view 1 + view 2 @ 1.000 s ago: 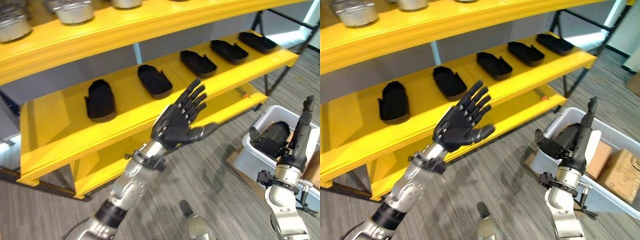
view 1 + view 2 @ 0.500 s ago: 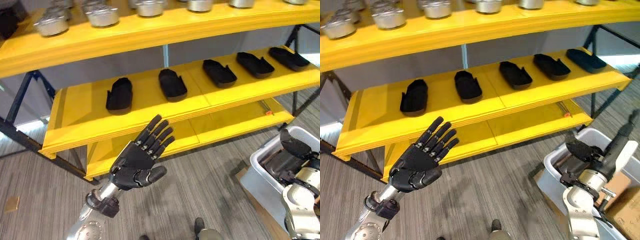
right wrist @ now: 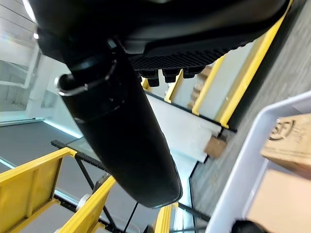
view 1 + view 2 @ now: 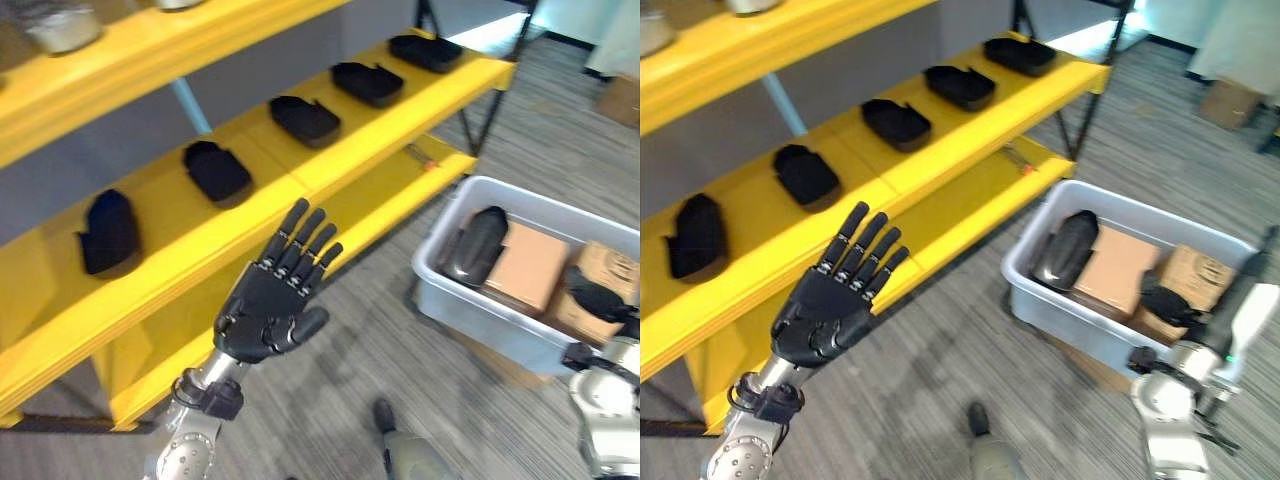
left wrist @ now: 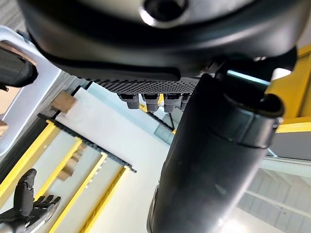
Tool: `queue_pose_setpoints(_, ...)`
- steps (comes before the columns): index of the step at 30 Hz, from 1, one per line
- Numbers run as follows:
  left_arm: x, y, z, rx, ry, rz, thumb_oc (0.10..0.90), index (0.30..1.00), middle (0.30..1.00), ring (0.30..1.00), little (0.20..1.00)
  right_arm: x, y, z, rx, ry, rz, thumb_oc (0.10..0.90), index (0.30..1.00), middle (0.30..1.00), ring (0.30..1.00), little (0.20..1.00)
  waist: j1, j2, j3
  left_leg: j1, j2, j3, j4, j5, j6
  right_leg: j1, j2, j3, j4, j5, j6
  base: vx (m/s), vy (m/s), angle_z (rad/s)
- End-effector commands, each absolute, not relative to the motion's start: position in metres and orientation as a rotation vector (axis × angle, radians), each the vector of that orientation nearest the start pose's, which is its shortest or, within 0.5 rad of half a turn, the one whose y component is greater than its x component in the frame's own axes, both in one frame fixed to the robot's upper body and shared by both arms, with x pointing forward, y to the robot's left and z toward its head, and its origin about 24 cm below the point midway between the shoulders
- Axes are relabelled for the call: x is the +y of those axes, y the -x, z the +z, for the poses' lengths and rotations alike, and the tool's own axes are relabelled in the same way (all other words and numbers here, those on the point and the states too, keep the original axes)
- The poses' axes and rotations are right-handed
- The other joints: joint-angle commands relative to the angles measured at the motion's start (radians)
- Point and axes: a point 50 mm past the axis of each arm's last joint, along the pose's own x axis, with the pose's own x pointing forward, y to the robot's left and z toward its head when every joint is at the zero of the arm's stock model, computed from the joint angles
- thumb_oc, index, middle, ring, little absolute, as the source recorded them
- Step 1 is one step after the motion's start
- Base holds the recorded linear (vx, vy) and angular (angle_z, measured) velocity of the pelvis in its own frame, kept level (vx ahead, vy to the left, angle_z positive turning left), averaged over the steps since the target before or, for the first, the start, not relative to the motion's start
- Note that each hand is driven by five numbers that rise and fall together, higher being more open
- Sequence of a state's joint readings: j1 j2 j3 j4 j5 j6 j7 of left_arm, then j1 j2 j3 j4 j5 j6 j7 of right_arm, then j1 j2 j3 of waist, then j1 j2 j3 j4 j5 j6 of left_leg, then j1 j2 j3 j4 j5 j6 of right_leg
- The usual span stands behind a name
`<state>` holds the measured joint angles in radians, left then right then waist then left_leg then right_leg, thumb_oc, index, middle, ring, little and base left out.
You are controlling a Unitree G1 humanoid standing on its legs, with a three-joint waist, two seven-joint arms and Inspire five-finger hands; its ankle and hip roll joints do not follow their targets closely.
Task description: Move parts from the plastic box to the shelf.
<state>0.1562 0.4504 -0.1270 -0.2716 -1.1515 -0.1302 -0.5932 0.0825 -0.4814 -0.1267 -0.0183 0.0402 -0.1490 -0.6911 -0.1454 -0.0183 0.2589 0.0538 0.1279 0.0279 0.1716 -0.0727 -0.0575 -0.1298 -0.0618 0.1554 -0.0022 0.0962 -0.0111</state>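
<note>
A grey plastic box [image 4: 482, 316] stands on the floor at the right. In it a black rounded part [image 4: 473, 245] lies at its left end, beside two cardboard boxes [image 4: 527, 266]. Several black parts [image 4: 215, 170] sit in a row on the yellow shelf's middle board [image 4: 300, 175]. My left hand [image 4: 275, 300] is raised in front of the shelf, open, fingers straight and holding nothing. My right hand [image 4: 1165, 298] is low at the right, by the box's near right end, open and holding nothing. The right wrist view shows its thumb [image 3: 121, 121] free of any part.
A metal pot [image 4: 60, 25] stands on the top board. The shelf's lowest board [image 4: 400, 185] lies just left of the box. Another cardboard box [image 4: 1230, 100] stands on the floor far right. Grey floor [image 4: 370, 340] lies between shelf and box.
The whole picture has swung, so the camera moved: the plastic box is now in fuller view. My left hand stays raised and open. My right hand shows lower, near the picture's right edge.
</note>
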Motion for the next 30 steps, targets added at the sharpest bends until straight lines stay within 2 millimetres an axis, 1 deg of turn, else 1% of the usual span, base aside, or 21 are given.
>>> queue_pose_setpoints(1, 0.179, -0.210, 0.131, -0.496, 0.709, -0.811, 0.900, 1.000, 1.000, 1.000, 1.000, -0.300, -0.212, 0.130, -0.447, 0.442, -0.795, 0.900, 1.000, 1.000, 1.000, 1.000, -0.003, 0.038, -0.100, -0.035, -0.085, 0.058, -0.248, 0.105, 0.036, 0.172, 0.054, -0.081, -0.001, -0.091, 0.049, 0.31, 0.004, -2.13)
queue_pose_setpoints(2, 0.179, -0.211, 0.128, -0.497, 0.766, -0.813, 0.900, 1.000, 1.000, 1.000, 1.000, -0.288, -0.217, 0.124, -0.436, 0.423, -0.753, 0.900, 1.000, 1.000, 1.000, 1.000, 0.010, 0.039, -0.098, -0.059, -0.121, -0.009, -0.253, 0.115, 0.052, 0.161, 0.070, -0.050, 0.010, -0.082, 0.049, 0.34, 0.089, -1.60)
queue_pose_setpoints(3, 0.178, -0.212, 0.124, -0.493, 0.736, -0.807, 0.900, 1.000, 1.000, 1.000, 1.000, -0.278, -0.220, 0.118, -0.419, 0.400, -0.718, 0.900, 1.000, 1.000, 1.000, 1.000, 0.014, 0.034, -0.102, -0.054, -0.135, -0.027, -0.259, 0.108, 0.062, 0.157, 0.076, -0.032, 0.009, -0.079, 0.054, 0.39, 0.154, -1.16)
queue_pose_setpoints(5, 0.175, -0.211, 0.123, -0.484, 0.721, -0.821, 0.900, 1.000, 1.000, 1.000, 1.000, -0.272, -0.219, 0.111, -0.383, 0.376, -0.665, 0.900, 1.000, 1.000, 1.000, 1.000, 0.002, 0.025, -0.116, -0.023, -0.144, 0.011, -0.259, 0.070, 0.083, 0.158, 0.070, -0.025, 0.005, -0.082, 0.066, 0.37, 0.179, -0.68)
queue_pose_setpoints(7, 0.174, -0.213, 0.123, -0.484, 0.668, -0.831, 0.900, 1.000, 1.000, 1.000, 1.000, -0.269, -0.221, 0.108, -0.373, 0.358, -0.649, 0.900, 1.000, 1.000, 1.000, 1.000, -0.008, 0.023, -0.125, -0.007, -0.152, 0.047, -0.259, 0.052, 0.097, 0.150, 0.063, -0.033, 0.008, -0.080, 0.073, 0.26, 0.153, -0.51)
queue_pose_setpoints(10, 0.174, -0.213, 0.123, -0.466, 0.677, -0.838, 0.900, 1.000, 1.000, 1.000, 1.000, -0.267, -0.218, 0.105, -0.362, 0.343, -0.659, 0.900, 1.000, 1.000, 1.000, 1.000, -0.023, 0.021, -0.134, 0.022, -0.159, 0.098, -0.259, 0.027, 0.110, 0.152, 0.043, -0.038, -0.015, -0.057, 0.093, 0.16, 0.072, -0.48)
queue_pose_setpoints(12, 0.174, -0.209, 0.122, -0.456, 0.674, -0.849, 0.900, 1.000, 1.000, 1.000, 1.000, -0.268, -0.214, 0.103, -0.356, 0.337, -0.658, 0.900, 1.000, 1.000, 1.000, 1.000, -0.033, 0.022, -0.135, 0.041, -0.155, 0.126, -0.259, 0.018, 0.111, 0.155, 0.034, -0.047, -0.022, -0.044, 0.102, 0.05, 0.028, -0.24)
queue_pose_setpoints(14, 0.173, -0.210, 0.123, -0.454, 0.679, -0.856, 0.900, 1.000, 1.000, 1.000, 1.000, -0.269, -0.213, 0.102, -0.357, 0.360, -0.668, 0.900, 1.000, 1.000, 1.000, 1.000, -0.037, 0.023, -0.138, 0.042, -0.153, 0.127, -0.259, 0.016, 0.108, 0.159, 0.032, -0.046, -0.035, -0.036, 0.105, -0.02, 0.056, -0.47)
queue_pose_setpoints(15, 0.173, -0.211, 0.123, -0.451, 0.673, -0.860, 0.900, 1.000, 1.000, 1.000, 1.000, -0.271, -0.213, 0.103, -0.370, 0.398, -0.673, 0.900, 1.000, 1.000, 1.000, 1.000, -0.042, 0.025, -0.140, 0.048, -0.150, 0.134, -0.259, 0.014, 0.106, 0.162, 0.028, -0.046, -0.032, -0.037, 0.110, -0.02, 0.104, -0.31)
queue_pose_setpoints(16, 0.173, -0.211, 0.124, -0.449, 0.675, -0.870, 0.900, 1.000, 1.000, 1.000, 1.000, -0.272, -0.213, 0.107, -0.393, 0.439, -0.670, 0.900, 1.000, 1.000, 1.000, 1.000, -0.044, 0.027, -0.143, 0.048, -0.148, 0.140, -0.259, 0.015, 0.107, 0.162, 0.028, -0.050, -0.013, -0.047, 0.110, -0.02, 0.119, -0.07)
queue_pose_setpoints(17, 0.174, -0.212, 0.125, -0.447, 0.679, -0.876, 0.900, 1.000, 1.000, 1.000, 1.000, -0.274, -0.213, 0.109, -0.403, 0.444, -0.687, 0.900, 1.000, 1.000, 1.000, 1.000, -0.044, 0.029, -0.143, 0.046, -0.148, 0.145, -0.259, 0.015, 0.112, 0.157, 0.032, -0.055, 0.016, -0.065, 0.108, -0.03, 0.106, 0.00)
queue_pose_setpoints(19, 0.176, -0.213, 0.125, -0.449, 0.677, -0.877, 0.900, 1.000, 1.000, 1.000, 1.000, -0.277, -0.214, 0.110, -0.395, 0.381, -0.702, 0.900, 1.000, 1.000, 1.000, 1.000, -0.042, 0.028, -0.131, 0.043, -0.152, 0.152, -0.259, 0.022, 0.125, 0.114, 0.044, -0.077, 0.132, -0.061, 0.110, -0.06, 0.076, -0.03)
queue_pose_setpoints(20, 0.178, -0.214, 0.126, -0.455, 0.672, -0.870, 0.900, 1.000, 1.000, 1.000, 1.000, -0.277, -0.216, 0.110, -0.390, 0.318, -0.702, 0.900, 1.000, 1.000, 1.000, 1.000, -0.038, 0.027, -0.119, 0.044, -0.153, 0.161, -0.259, 0.025, 0.133, 0.083, 0.045, -0.102, 0.201, -0.055, 0.114, -0.07, 0.061, -0.12)
queue_pose_setpoints(22, 0.181, -0.214, 0.127, -0.479, 0.655, -0.839, 0.900, 1.000, 1.000, 1.000, 1.000, -0.275, -0.220, 0.107, -0.383, 0.238, -0.683, 0.900, 1.000, 1.000, 1.000, 1.000, -0.026, 0.027, -0.086, 0.047, -0.148, 0.185, -0.259, 0.034, 0.141, 0.013, 0.030, -0.170, 0.355, -0.039, 0.129, -0.09, 0.049, -0.33)
queue_pose_setpoints(23, 0.182, -0.215, 0.128, -0.492, 0.656, -0.828, 0.900, 1.000, 1.000, 1.000, 1.000, -0.275, -0.220, 0.107, -0.388, 0.233, -0.677, 0.900, 1.000, 1.000, 1.000, 1.000, -0.023, 0.026, -0.076, 0.049, -0.148, 0.190, -0.259, 0.034, 0.143, -0.010, 0.016, -0.184, 0.382, -0.023, 0.133, -0.06, 0.007, -1.05)
queue_pose_setpoints(24, 0.185, -0.215, 0.131, -0.516, 0.666, -0.805, 0.900, 1.000, 1.000, 1.000, 1.000, -0.273, -0.220, 0.109, -0.399, 0.233, -0.658, 0.900, 1.000, 1.000, 1.000, 1.000, -0.019, 0.024, -0.059, 0.065, -0.147, 0.205, -0.259, 0.027, 0.138, -0.040, -0.035, -0.215, 0.361, 0.010, 0.137, 0.02, -0.053, -1.23)
queue_pose_setpoints(25, 0.187, -0.215, 0.132, -0.527, 0.671, -0.790, 0.900, 1.000, 1.000, 1.000, 1.000, -0.272, -0.221, 0.108, -0.397, 0.231, -0.649, 0.900, 1.000, 1.000, 1.000, 1.000, -0.020, 0.020, -0.053, 0.083, -0.145, 0.211, -0.259, 0.016, 0.131, -0.049, -0.067, -0.221, 0.303, 0.042, 0.145, 0.07, -0.141, -1.17)
queue_pose_setpoints(26, 0.189, -0.215, 0.133, -0.528, 0.673, -0.787, 0.900, 1.000, 1.000, 1.000, 1.000, -0.271, -0.222, 0.108, -0.389, 0.229, -0.650, 0.900, 1.000, 1.000, 1.000, 1.000, -0.023, 0.015, -0.053, 0.097, -0.142, 0.210, -0.259, 0.006, 0.123, -0.056, -0.091, -0.213, 0.239, 0.071, 0.154, 0.11, -0.190, -0.65)
queue_pose_setpoints(28, 0.188, -0.217, 0.132, -0.512, 0.669, -0.785, 0.900, 1.000, 1.000, 1.000, 1.000, -0.271, -0.223, 0.106, -0.373, 0.215, -0.655, 0.900, 1.000, 1.000, 1.000, 1.000, -0.029, 0.011, -0.053, 0.123, -0.129, 0.207, -0.259, -0.008, 0.108, -0.057, -0.112, -0.200, 0.125, 0.124, 0.172, 0.14, -0.235, -0.37)
queue_pose_setpoints(29, 0.187, -0.217, 0.131, -0.500, 0.670, -0.784, 0.900, 1.000, 1.000, 1.000, 1.000, -0.272, -0.223, 0.103, -0.354, 0.183, -0.648, 0.900, 1.000, 1.000, 1.000, 1.000, -0.033, 0.009, -0.054, 0.135, -0.121, 0.207, -0.259, -0.014, 0.099, -0.062, -0.121, -0.199, 0.082, 0.147, 0.180, 0.15, -0.272, -0.20)
queue_pose_setpoints(30, 0.184, -0.218, 0.129, -0.481, 0.674, -0.786, 0.900, 1.000, 1.000, 1.000, 1.000, -0.272, -0.223, 0.097, -0.319, 0.115, -0.646, 0.900, 1.000, 1.000, 1.000, 1.000, -0.036, 0.006, -0.053, 0.148, -0.111, 0.208, -0.259, -0.021, 0.092, -0.068, -0.131, -0.198, 0.039, 0.170, 0.188, 0.16, -0.291, -0.14)
